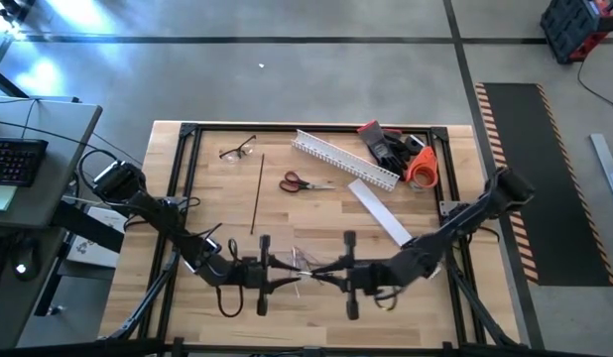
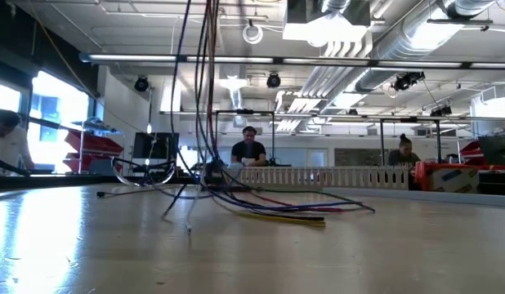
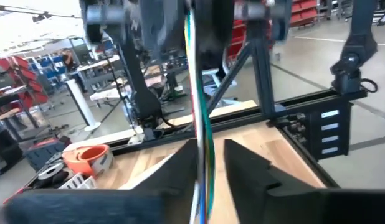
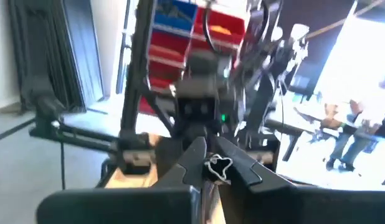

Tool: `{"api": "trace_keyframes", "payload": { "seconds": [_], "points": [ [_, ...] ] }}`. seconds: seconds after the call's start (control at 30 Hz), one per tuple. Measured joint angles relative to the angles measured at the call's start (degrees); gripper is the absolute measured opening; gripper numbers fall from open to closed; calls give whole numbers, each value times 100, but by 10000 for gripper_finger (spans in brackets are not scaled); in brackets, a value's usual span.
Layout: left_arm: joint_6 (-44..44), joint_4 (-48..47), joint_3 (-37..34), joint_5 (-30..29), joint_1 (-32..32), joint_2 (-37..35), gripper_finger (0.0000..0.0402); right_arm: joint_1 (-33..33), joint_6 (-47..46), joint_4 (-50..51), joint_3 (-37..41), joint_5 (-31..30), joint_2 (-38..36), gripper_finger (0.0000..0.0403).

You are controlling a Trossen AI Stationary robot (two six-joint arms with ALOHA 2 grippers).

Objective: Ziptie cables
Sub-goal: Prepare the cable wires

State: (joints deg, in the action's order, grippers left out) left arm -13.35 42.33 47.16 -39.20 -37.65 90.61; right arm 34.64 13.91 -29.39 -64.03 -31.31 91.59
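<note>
The two claws meet near the front middle of the bench (image 1: 187,159). The cables (image 1: 305,264) hang between them, their lower ends still resting on the wood. The right claw (image 1: 324,274) is pressed together and pinches the cables at one end. The left claw (image 1: 283,272) has its fingers a little apart with the cables running between them, so I cannot tell if it grips them.

The job looks only started. The wires are gathered, but nothing is tied yet. The ziptie (image 1: 258,193) lies flat on the bench, well apart from the claws. It must be picked up, wrapped around and pulled tight.

Farther back lie red-handled scissors (image 1: 303,182), glasses (image 1: 237,150), a white slotted duct (image 1: 344,161) and a white cover strip (image 1: 379,210). None of them blocks the way to the ziptie.
</note>
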Motion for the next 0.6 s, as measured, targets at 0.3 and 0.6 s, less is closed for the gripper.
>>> {"api": "trace_keyframes", "payload": {
  "seconds": [0.3,0.6],
  "points": [
    [-388,157,31,415,520,244,218,80,14,344,0,-21,-352,2],
    [-1679,-622,380,-1753,175,239,241,141,-18,994,0,-1148,-363,2]
  ]
}}
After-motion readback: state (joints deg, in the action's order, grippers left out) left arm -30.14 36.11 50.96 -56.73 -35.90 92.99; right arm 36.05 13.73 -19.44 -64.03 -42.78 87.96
